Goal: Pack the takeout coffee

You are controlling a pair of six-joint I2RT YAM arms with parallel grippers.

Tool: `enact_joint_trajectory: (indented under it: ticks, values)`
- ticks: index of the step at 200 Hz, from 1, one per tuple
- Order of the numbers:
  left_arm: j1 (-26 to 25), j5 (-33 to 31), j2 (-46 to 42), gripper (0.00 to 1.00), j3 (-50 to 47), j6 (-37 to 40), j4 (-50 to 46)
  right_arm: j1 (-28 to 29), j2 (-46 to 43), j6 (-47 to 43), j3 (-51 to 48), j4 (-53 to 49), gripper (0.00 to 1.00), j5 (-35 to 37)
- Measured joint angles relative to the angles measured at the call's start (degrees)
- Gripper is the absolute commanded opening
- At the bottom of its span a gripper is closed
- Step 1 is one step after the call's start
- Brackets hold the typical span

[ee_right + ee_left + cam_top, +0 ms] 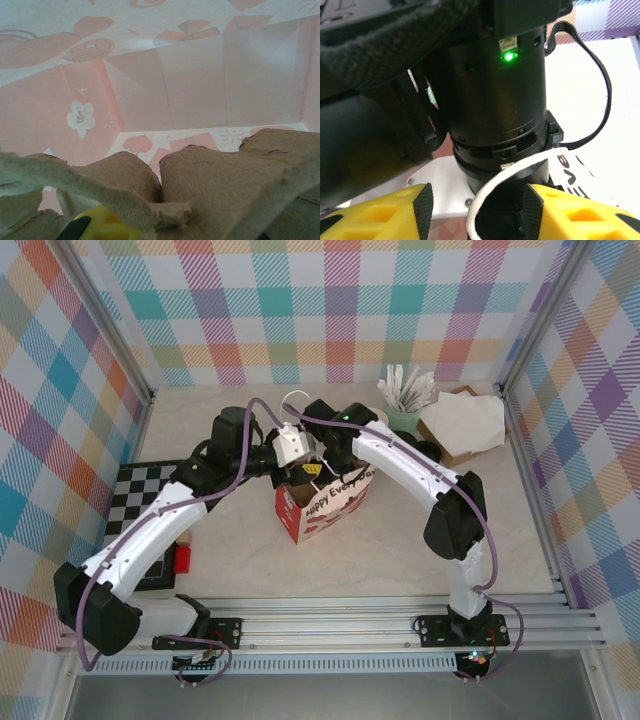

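Observation:
The red-and-white paper bag stands open in the middle of the table. My right gripper reaches down into its mouth. In the right wrist view a brown pulp cup carrier sits right in front of the camera, above my yellow finger, with the bag's pink inner walls behind it. My left gripper hovers at the bag's rim beside the right wrist. Its jaws stand apart around the bag's white cord handle. The takeout coffee is hidden.
A mint-green cup of white wrapped sticks and a brown box with white paper stand at the back right. A checkerboard and a red block lie at the left, under my left arm. Plaid walls close in three sides.

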Motion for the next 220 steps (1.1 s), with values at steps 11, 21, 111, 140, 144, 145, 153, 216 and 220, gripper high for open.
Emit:
enact_joint_trajectory:
  ticks: [11, 21, 111, 140, 144, 145, 153, 216, 220]
  values:
    - [0.0, 0.6, 0.6, 0.32, 0.2, -0.2, -0.6, 0.0, 0.0, 0.1, 0.1, 0.0, 0.00, 0.0]
    - [0.0, 0.8, 0.7, 0.20, 0.2, 0.2, -1.2, 0.0, 0.0, 0.2, 0.2, 0.0, 0.00, 0.0]
    - [0.0, 11.2, -8.9, 0.00, 0.1, 0.7, -8.0, 0.4, 1.6, 4.2, 4.2, -2.1, 0.00, 0.4]
    - [-0.8, 14.4, -9.1, 0.00, 0.1, 1.5, -11.2, 0.7, 2.7, 4.8, 6.6, -3.6, 0.00, 0.0]
    - [-1.1, 14.7, -9.0, 0.00, 0.1, 1.7, -11.7, 0.7, 2.9, 4.9, 6.8, -3.7, 0.00, 0.0]
    - [-1.1, 14.8, -9.0, 0.00, 0.1, 1.7, -11.8, 0.7, 2.9, 4.9, 6.8, -3.7, 0.00, 0.0]
    - [-1.7, 15.1, -8.6, 0.00, 0.1, 2.2, -12.5, 0.7, 3.2, 5.2, 7.2, -3.9, 0.00, -0.2]
    - [-8.1, 16.9, -2.4, 0.00, 4.2, 8.2, -17.8, 0.6, 4.6, 6.4, 8.6, -6.1, 0.00, -2.4]
    - [-8.1, 17.2, -2.4, 0.00, 4.4, 9.0, -18.4, 0.6, 4.6, 6.5, 8.7, -6.3, 0.00, -2.4]
